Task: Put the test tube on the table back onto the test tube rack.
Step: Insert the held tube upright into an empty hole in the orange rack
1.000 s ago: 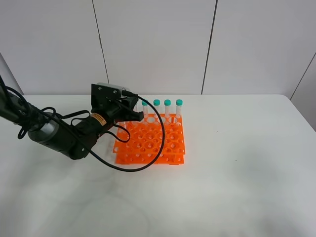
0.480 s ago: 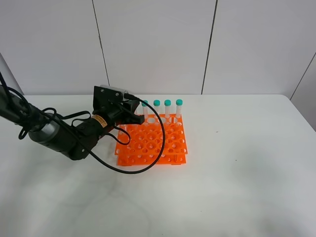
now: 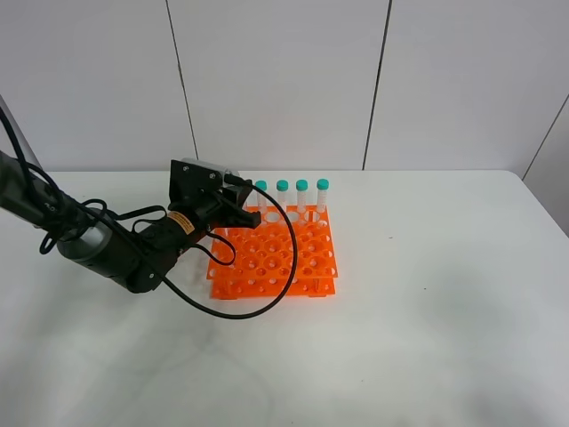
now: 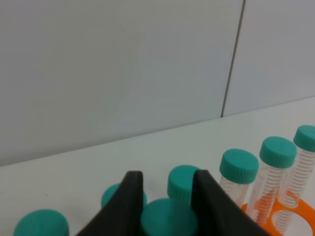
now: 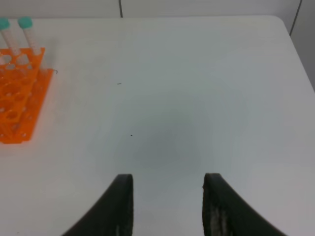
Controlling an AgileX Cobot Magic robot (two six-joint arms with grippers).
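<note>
The orange test tube rack [image 3: 277, 253] stands mid-table on the white table [image 3: 427, 311]. Several teal-capped tubes [image 3: 302, 192] stand upright in its back row. My left gripper [image 3: 252, 212] hovers over the rack's back-left corner. In the left wrist view this gripper [image 4: 167, 178] is shut on the teal cap of a test tube [image 4: 167, 220], with other caps [image 4: 239, 166] close beside it. The tube's lower part is hidden, so I cannot tell whether it sits in a hole. My right gripper [image 5: 167, 181] stands open over bare table, holding nothing.
A black cable [image 3: 240, 298] loops from the left arm across the rack's front-left side. In the right wrist view the rack [image 5: 17, 101] lies far off to one side. White wall panels rise behind the table's back edge.
The left gripper has edged slightly lower at the rack's back-left corner, and the rack has shifted a little to the right. The right gripper is unchanged.
</note>
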